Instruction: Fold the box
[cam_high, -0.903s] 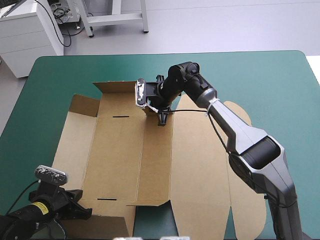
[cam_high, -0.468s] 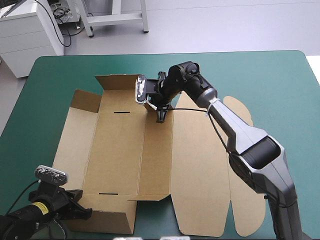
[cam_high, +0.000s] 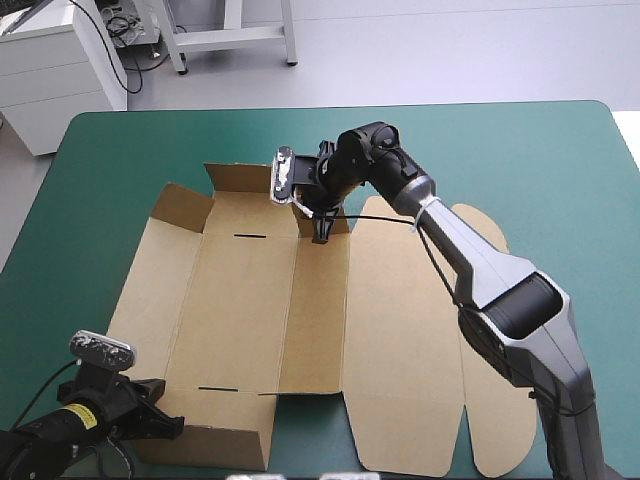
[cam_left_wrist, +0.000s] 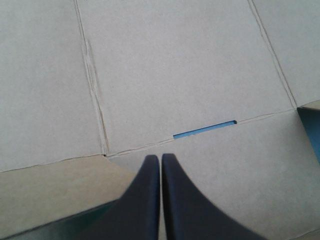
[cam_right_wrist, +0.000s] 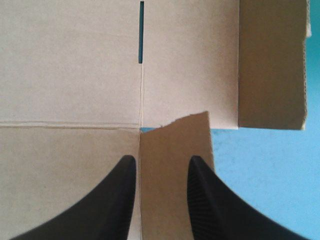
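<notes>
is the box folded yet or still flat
Mostly flat: the box lies spread on the table; only its end flaps stand raised.

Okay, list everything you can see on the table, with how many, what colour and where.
table: one, teal-green cover, fills most of the high view.
box: one, brown, cut sheet lying mostly flat on the table's left and middle, flaps at its far and near left ends partly raised.
slots: two, narrow cuts in the box, one toward its far edge, one toward its near edge.
flaps: three, brown, small, at the box's far edge.
left gripper: one, black fingers, shut on nothing, just above the box at its near left corner.
right gripper: one, black fingers, open, either side of one of these flaps.
</notes>
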